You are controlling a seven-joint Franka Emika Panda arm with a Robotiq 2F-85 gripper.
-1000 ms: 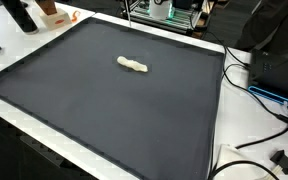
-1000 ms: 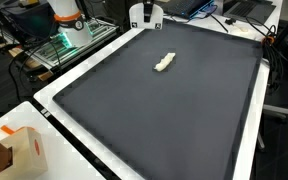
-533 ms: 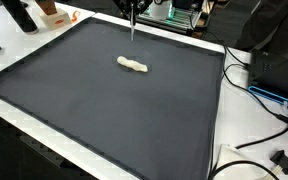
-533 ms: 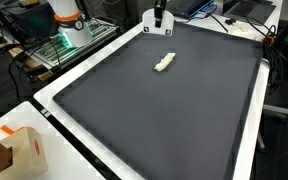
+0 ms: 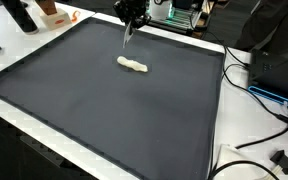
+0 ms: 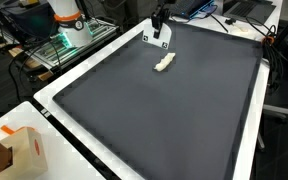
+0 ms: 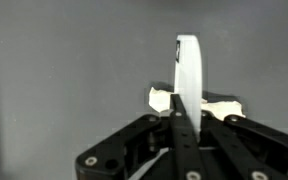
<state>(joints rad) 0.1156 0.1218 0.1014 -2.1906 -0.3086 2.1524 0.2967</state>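
Observation:
My gripper [image 5: 132,14] [image 6: 159,18] [image 7: 181,115] hangs over the back part of the dark mat [image 5: 104,110] [image 6: 174,120], shut on a thin white flat piece [image 5: 129,30] [image 6: 154,38]. The wrist view shows that piece [image 7: 187,65] edge-on, standing up between the fingers. A small lumpy cream object [image 5: 133,66] [image 6: 164,62] lies on the mat just in front of the gripper. Its two ends [image 7: 162,98] show on either side of the white piece in the wrist view. The white piece hangs above the mat, apart from the cream object.
A white border runs round the mat [image 6: 54,100]. A cardboard box [image 6: 14,150] sits at one corner, and a black bottle [image 5: 22,15] and an orange-white item [image 5: 52,12] at the same one. Cables [image 5: 254,90] trail along one side. The robot base [image 6: 69,22] stands behind the mat.
The gripper has come in from the back edge, lower and farther over the mat, carrying the white piece toward the cream object. The cream object has not moved.

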